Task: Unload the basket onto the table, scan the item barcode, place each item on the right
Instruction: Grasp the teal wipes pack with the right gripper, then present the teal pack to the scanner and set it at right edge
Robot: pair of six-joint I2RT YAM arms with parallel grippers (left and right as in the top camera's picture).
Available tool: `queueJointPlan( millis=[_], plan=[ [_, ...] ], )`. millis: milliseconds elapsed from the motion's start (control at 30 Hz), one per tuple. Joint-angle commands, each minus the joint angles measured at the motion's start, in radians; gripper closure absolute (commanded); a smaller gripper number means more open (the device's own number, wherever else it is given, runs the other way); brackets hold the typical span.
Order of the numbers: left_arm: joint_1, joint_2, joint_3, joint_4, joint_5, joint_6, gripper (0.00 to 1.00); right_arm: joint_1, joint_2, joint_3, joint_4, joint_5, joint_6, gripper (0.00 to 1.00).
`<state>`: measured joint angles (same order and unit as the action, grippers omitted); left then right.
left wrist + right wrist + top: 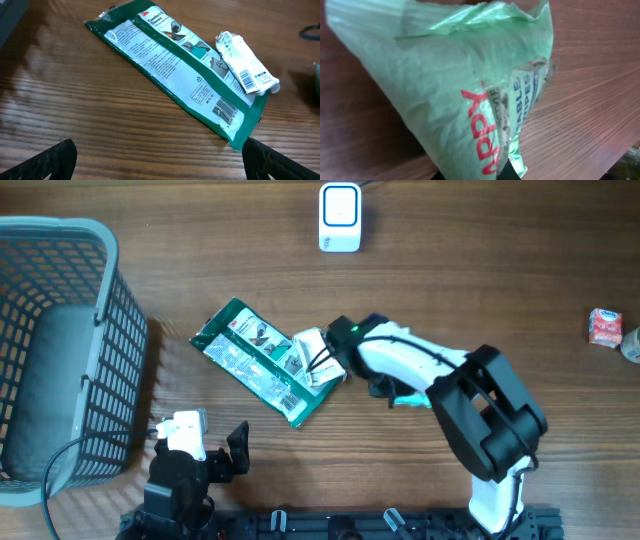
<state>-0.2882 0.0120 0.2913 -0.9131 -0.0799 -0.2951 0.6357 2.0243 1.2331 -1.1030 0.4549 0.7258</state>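
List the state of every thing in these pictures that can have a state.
wipes packet, gripped in the shut right pincer
left pincer, open, holding nothing
glove pack, lying flat, barcode up
white packet, loose, partly on the glove pack, barcode up
scanner, untouched
basket, upright

Every view is backed by a brown wood-grain table (500, 260); pale glare is reflected from its polished surface at the left of the left wrist view
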Motion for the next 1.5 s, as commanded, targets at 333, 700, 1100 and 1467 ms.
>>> queueJointPlan(
  millis=[333,700,1100,1467],
  plan=[
    [-0.005,-0.006,-0.001,0.003,0.001,-0.008,0.0,-0.151,-0.325,0.173,0.048,-1.205,-0.712,0.96],
    [-0.005,-0.006,-0.001,0.003,0.001,-0.008,0.0,-0.152,-0.357,0.17,0.29,-1.988,-0.752,0.96],
    [-0.005,-0.006,-0.001,0.003,0.001,-0.008,0.0,-0.153,-0.357,0.17,0.779,-2.075,0.224,0.96],
    [-0.005,-0.006,-0.001,0.003,0.001,-0.008,0.0,-0.151,-0.346,0.169,0.808,-1.028,-0.603,0.96]
  ],
)
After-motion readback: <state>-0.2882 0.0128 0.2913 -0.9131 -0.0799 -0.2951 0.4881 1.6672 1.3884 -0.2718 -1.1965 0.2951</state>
